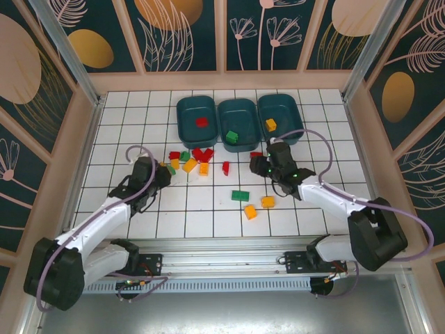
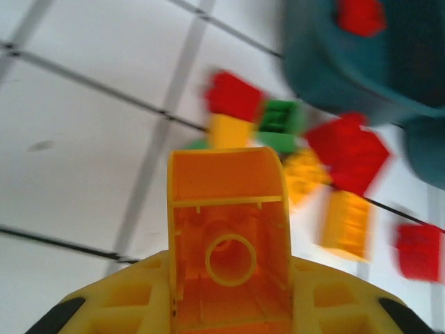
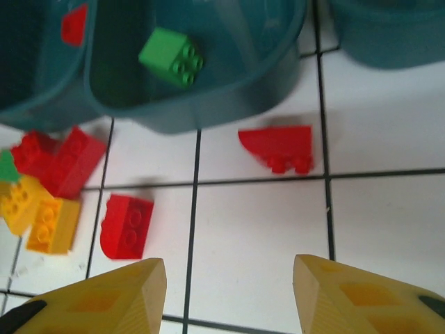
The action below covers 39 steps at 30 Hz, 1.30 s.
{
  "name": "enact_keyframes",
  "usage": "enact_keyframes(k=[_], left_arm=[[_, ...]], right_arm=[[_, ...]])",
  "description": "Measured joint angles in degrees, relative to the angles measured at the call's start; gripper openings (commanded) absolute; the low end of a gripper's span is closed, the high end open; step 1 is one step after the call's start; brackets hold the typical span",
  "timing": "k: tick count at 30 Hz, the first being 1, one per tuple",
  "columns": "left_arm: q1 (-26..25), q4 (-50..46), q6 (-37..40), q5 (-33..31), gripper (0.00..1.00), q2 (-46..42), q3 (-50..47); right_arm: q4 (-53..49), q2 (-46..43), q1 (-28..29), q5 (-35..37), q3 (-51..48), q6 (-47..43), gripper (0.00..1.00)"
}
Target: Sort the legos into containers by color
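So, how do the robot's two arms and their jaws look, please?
Both the left arm and the right arm have white links with bulky black joints. A pale purple cable loops along each one. The jaws are yellow, wedge-shaped plastic with black patches at their outer edges.

White tiled floor [image 1: 125, 118] with dark grout, enclosed by teal leaf-patterned walls [image 1: 278, 28].

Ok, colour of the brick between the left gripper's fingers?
An orange plastic brick; best in left wrist view.

left gripper [image 1: 165, 171] — clamped on orange lego [image 2: 226, 209] | right gripper [image 3: 229, 271] — jaws apart, angled down
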Motion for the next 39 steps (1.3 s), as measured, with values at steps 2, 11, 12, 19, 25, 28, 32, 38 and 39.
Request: enact_keyframes(k=[2, 11, 12, 19, 25, 28, 32, 38, 39], left_arm=[[-4.5, 1.4, 0.5, 2.0, 0.01, 5.8, 6.1], [-16.5, 8.9, 7.7, 14.4, 0.0, 41.9, 44.6], [-16.9, 9.4, 8.3, 16.2, 0.0, 46.0, 49.5], [-17.2, 7.1, 11.0, 23.3, 0.12, 71.1, 82.1], [-17.1, 2.2, 10.9, 26.0, 0.24, 86.4, 103.5], [-17.1, 1.3, 10.4, 25.9, 0.32, 88.3, 104.5], [-17.1, 1.0, 10.1, 25.9, 0.53, 89.3, 104.5], [-17.1, 1.0, 11.3, 25.8, 0.77, 89.1, 105.7], [-17.1, 1.0, 11.7, 25.7, 0.77, 88.8, 105.7]], right_arm=[[0.3, -2.1, -3.0, 0.0, -0.6, 0.8, 0.53], [0.9, -13.2, -16.8, 1.0, -8.1, 6.0, 0.58], [0.9, -13.8, -18.2, 0.9, -8.6, 6.3, 0.58], [0.7, -16.1, -24.1, -1.5, -10.4, 6.7, 0.58], [0.5, -18.1, -25.2, -2.5, -10.4, 6.7, 0.58], [0.5, -18.1, -25.2, -2.9, -10.5, 6.6, 0.58], [0.5, -18.1, -25.2, -3.1, -10.5, 6.5, 0.59], [0.9, -18.1, -25.2, -4.1, -10.6, 6.3, 0.61], [0.9, -18.2, -25.1, -4.3, -10.8, 6.2, 0.61]])
